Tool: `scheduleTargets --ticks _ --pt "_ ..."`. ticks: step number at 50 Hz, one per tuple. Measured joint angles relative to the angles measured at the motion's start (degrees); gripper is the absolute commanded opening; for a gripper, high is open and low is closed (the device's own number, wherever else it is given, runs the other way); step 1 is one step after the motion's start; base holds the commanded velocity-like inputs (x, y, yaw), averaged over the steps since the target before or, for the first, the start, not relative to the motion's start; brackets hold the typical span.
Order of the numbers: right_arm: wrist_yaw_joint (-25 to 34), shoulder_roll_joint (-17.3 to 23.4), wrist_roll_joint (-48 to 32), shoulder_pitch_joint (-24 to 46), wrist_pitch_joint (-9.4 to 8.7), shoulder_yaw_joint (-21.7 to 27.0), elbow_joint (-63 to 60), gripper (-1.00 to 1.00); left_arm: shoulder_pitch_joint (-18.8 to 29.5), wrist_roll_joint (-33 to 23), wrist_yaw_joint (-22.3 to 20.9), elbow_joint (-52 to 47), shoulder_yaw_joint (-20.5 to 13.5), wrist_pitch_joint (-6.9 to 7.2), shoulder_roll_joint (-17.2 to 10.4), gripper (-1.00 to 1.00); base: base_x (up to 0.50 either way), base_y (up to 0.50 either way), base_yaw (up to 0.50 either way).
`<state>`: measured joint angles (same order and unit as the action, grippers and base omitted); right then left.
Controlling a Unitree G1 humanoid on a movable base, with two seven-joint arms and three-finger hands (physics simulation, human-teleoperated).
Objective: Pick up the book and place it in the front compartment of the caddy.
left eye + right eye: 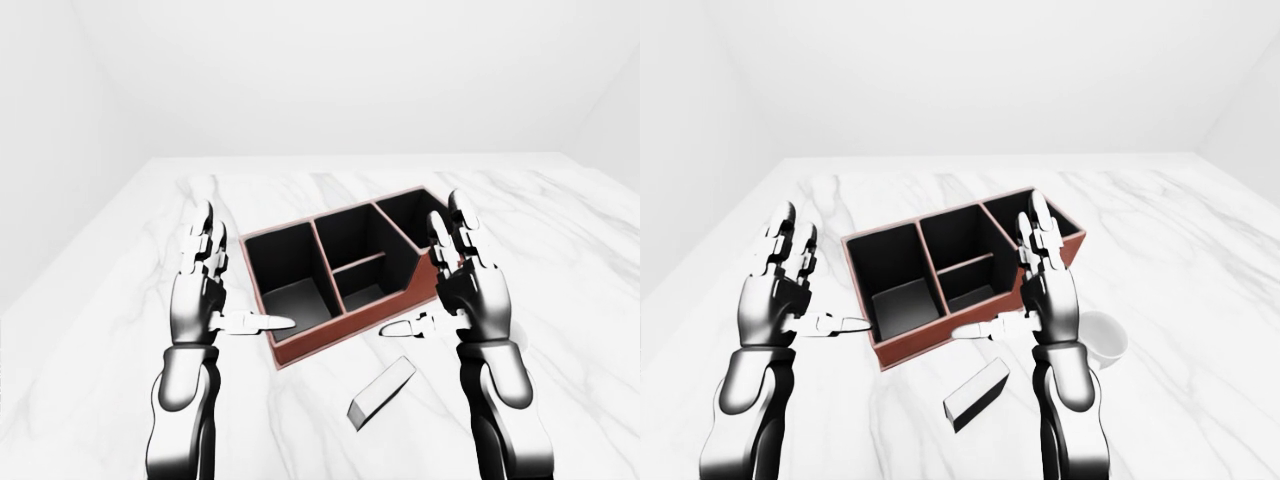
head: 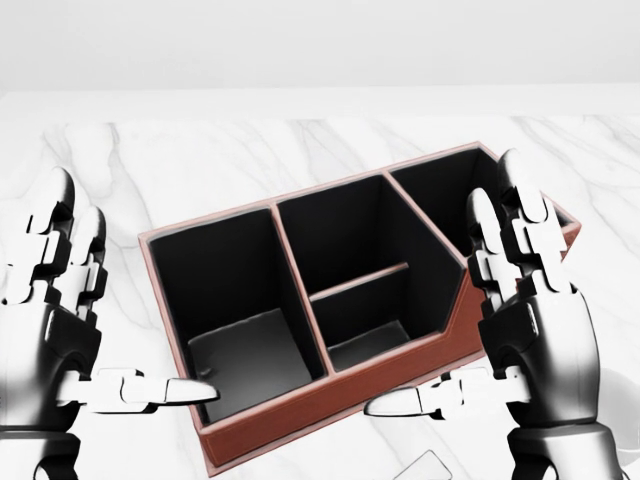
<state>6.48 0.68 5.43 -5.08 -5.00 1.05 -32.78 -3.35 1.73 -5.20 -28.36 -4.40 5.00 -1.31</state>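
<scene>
- The caddy (image 2: pixel 330 330) sits slanted on the white marble worktop (image 1: pixel 130 260); it is brown outside and black inside
- It has one large bin at the head view's left, a middle section split by a low divider into two smaller bins, and a taller bin at the upper right
- All the bins visible look empty
- The book (image 1: pixel 381 392) stands on its edge on the worktop below the caddy in the left-eye view, near it but not touching, with its long side running diagonally
- In the head view only a corner of the book shows at the bottom edge
- The left robot hand (image 1: pixel 215 290) is raised just left of the caddy, fingers spread wide and pointing up, thumb aimed at the caddy's lower left corner; it holds nothing
- The right robot hand (image 1: pixel 455 285) is raised at the caddy's right end, also wide open and empty, thumb pointing left above the book
- Neither hand touches the book
- A white cup (image 1: pixel 1102 338) stands on the worktop to the right of the right hand in the right-eye view
</scene>
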Motion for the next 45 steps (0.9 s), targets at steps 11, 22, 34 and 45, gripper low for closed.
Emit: scheduleTargets --ticks 11,22,34,45 --pt "-0.3 0.1 -0.8 0.0 0.0 -0.2 0.1 1.0 -0.3 0.1 0.0 -0.4 0.0 0.0 0.0 1.0 0.24 0.0 0.0" --pt "-0.4 0.2 -2.2 0.2 0.0 -0.2 -0.3 1.0 -0.4 0.2 -0.1 -0.9 -0.1 0.0 0.0 1.0 0.0 0.0 0.0" --pt "0.0 0.6 -3.1 0.7 0.0 0.7 -2.1 1.0 -0.3 0.4 -0.2 -1.5 -0.5 0.0 -0.1 1.0 0.0 0.0 0.0" --pt "1.8 1.3 -6.3 1.1 0.0 1.2 -5.3 1.0 -0.1 0.6 -0.2 -1.7 -0.7 0.0 -0.2 1.0 0.0 0.0 0.0"
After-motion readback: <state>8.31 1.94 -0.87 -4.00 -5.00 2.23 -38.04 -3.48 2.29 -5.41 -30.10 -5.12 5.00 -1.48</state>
